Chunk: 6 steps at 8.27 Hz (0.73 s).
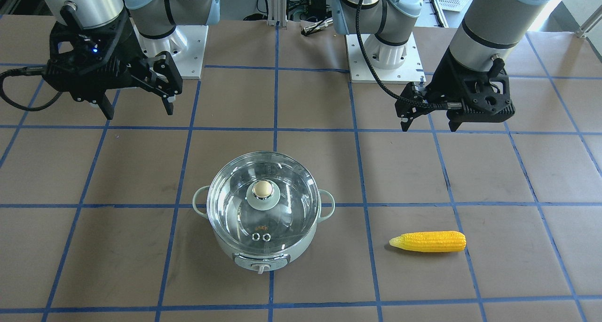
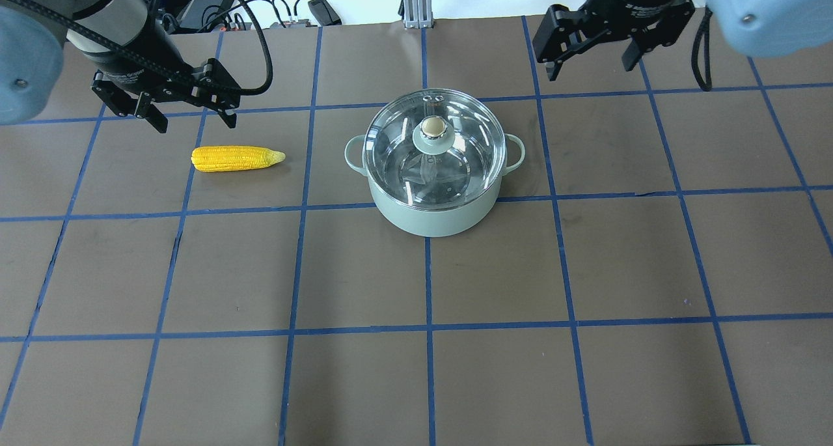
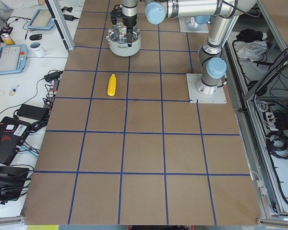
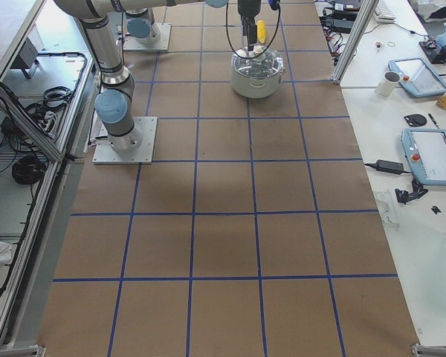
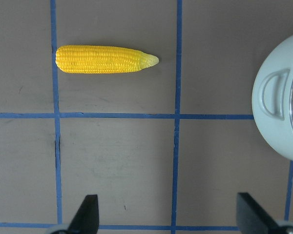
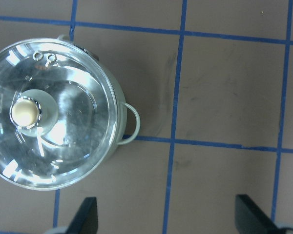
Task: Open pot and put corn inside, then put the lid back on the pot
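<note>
The mint-green pot [image 2: 429,219] stands mid-table with the glass lid [image 2: 459,143] on it, beige knob on top. It also shows in the front view [image 1: 263,258], with the lid [image 1: 233,204] in place. The yellow corn [image 2: 234,158] lies flat on the table to the pot's left, tip towards the pot; the left wrist view [image 5: 102,59] shows it too. My left gripper [image 2: 195,122] is open and empty, hovering just behind the corn. My right gripper [image 2: 591,69] is open and empty, raised behind and to the right of the pot. The right wrist view shows the lid [image 6: 63,122] at its left.
The brown table bears a blue tape grid. The arms' white mounting plates [image 1: 188,49] [image 1: 385,54] sit at the robot's edge, with cables [image 2: 286,10] at the far edge. A side bench with tablets [image 3: 9,57] and a mug flanks the table.
</note>
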Tool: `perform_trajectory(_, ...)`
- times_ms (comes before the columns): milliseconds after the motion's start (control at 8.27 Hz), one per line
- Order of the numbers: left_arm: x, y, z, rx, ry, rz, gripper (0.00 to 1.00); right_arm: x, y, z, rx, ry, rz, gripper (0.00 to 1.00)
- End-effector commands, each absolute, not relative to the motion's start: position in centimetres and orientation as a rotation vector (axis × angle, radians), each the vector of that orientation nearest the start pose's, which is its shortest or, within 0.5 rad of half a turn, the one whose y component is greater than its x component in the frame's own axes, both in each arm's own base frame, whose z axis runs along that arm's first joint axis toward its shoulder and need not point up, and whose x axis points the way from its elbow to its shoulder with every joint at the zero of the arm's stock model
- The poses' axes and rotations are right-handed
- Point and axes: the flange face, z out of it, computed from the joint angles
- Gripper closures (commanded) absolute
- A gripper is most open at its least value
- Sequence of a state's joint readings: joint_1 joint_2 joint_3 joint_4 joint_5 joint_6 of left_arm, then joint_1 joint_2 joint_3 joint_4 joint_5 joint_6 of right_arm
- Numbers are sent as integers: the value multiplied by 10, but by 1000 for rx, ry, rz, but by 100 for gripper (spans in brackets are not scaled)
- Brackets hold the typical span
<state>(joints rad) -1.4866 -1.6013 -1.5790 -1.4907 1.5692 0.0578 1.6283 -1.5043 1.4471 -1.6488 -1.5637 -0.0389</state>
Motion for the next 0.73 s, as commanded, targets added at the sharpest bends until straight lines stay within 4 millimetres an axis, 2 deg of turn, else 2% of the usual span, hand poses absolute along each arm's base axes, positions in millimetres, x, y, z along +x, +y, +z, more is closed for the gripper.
perform_trajectory(0, -84, -532, 476, -651, 3081, -172, 0, 252, -566, 474, -99, 3085, -347, 0)
perform_trajectory(121, -83, -541, 471, -975, 3009, -199, 0, 280, -577, 455, -47, 3080, -333, 0)
perform_trajectory(242, -82, -548, 458, -1133, 2955, -162, 0, 306, -581, 435, 0, 3071, -316, 0)
perform_trajectory(363, -81, -557, 451, -1232, 2912, -166, 0, 341, -578, 412, -17, 3076, -335, 0)
perform_trajectory(484, -75, -567, 442, -1387, 2849, -201, 0, 355, -584, 388, 1, 3107, -343, 0)
perform_trajectory(605, -60, -578, 428, -1557, 2766, -186, 0, 359, -584, 378, 43, 3111, -321, 0)
